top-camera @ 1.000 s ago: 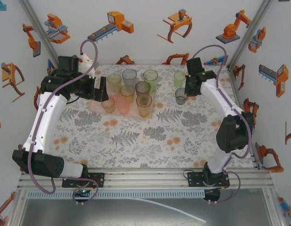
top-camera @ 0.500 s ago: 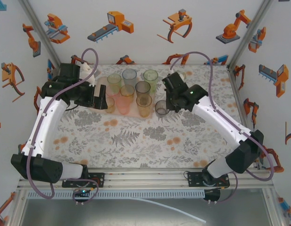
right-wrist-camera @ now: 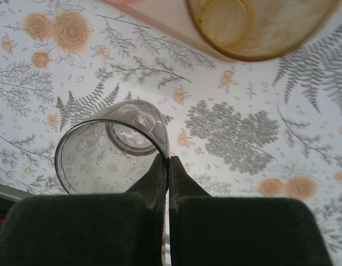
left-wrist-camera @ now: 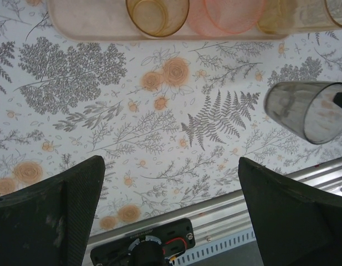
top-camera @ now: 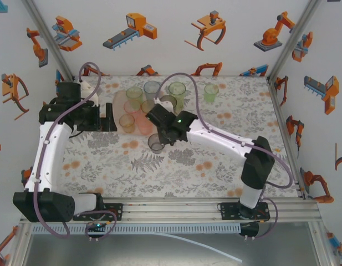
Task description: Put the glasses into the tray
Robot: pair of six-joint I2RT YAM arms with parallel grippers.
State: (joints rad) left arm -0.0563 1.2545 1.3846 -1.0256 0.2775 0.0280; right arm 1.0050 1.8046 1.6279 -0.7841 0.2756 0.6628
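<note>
My right gripper [top-camera: 159, 138] is shut on the rim of a smoky grey tumbler [top-camera: 156, 144], held tilted over the floral tablecloth just in front of the pale pink tray [top-camera: 118, 103]. In the right wrist view the fingers [right-wrist-camera: 159, 177] pinch the wall of this grey tumbler [right-wrist-camera: 107, 152]. Several tinted tumblers stand in the tray, among them an orange one [top-camera: 126, 123] and a pink one [top-camera: 143, 124]. A green tumbler [top-camera: 211, 92] stands on the table to the right of the tray. My left gripper [top-camera: 111, 123] is open and holds nothing, just left of the tray.
In the left wrist view the tray's near rim [left-wrist-camera: 93, 30] runs along the top, with the orange tumbler [left-wrist-camera: 157, 15] and the pink one [left-wrist-camera: 229, 12] behind it; the held grey tumbler [left-wrist-camera: 306, 111] hangs at the right. The aluminium rail [top-camera: 171, 209] lines the near table edge.
The right arm swept left from the table's right side, carrying the grey tumbler to a spot in front of the tray. The left gripper drew back leftward, off the tray.
</note>
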